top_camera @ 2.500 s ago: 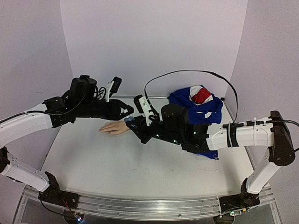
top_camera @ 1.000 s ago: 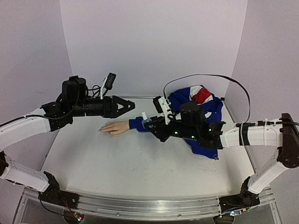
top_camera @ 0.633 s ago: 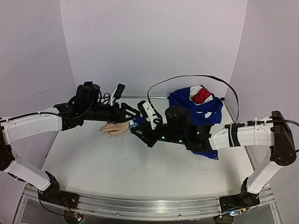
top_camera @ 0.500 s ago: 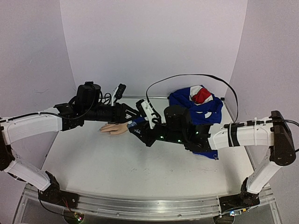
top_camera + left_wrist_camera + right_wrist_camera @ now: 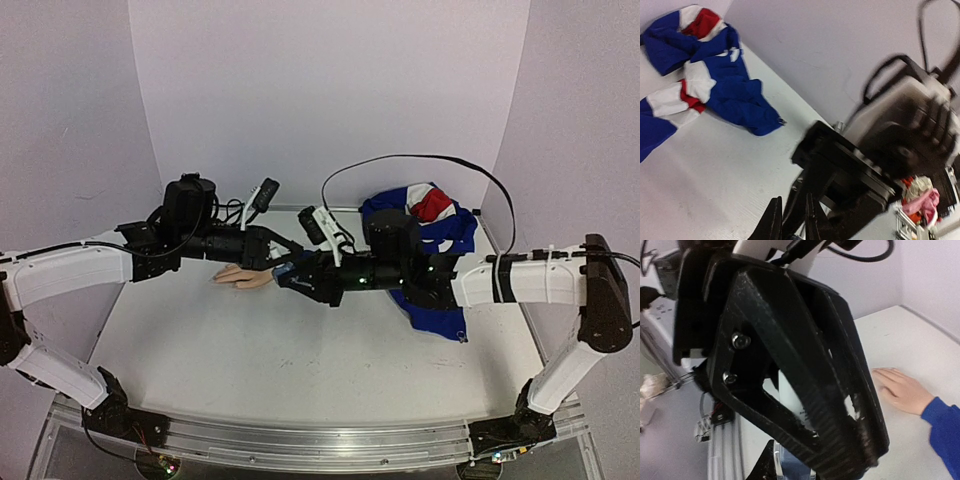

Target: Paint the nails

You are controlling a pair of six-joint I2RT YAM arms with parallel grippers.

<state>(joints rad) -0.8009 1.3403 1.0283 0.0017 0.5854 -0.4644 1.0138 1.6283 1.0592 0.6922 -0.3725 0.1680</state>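
The pale mannequin hand [image 5: 245,277] lies palm down on the white table, its blue cuff [image 5: 942,425] towards the right. Its tiny nails [image 5: 881,373] show in the right wrist view, bare and apart from both grippers. My right gripper [image 5: 290,272] is shut on a small clear bottle [image 5: 795,467] of blue liquid, just above the hand's wrist. My left gripper [image 5: 288,252] meets it from the left, and its fingers [image 5: 840,405] close round the bottle's pale cap [image 5: 790,390]. In the left wrist view my left gripper [image 5: 790,222] has a narrow gap, with the right gripper's black body close in front.
A crumpled blue, red and white cloth [image 5: 425,215] lies at the back right, also seen in the left wrist view [image 5: 695,75]. A black cable [image 5: 420,160] arcs over the right arm. Purple walls enclose the table [image 5: 300,370] on three sides.
One second ago the grippers were apart, the capped bottle in the right one. Both have since come together over the hand's wrist, and the left gripper now sits on the cap.
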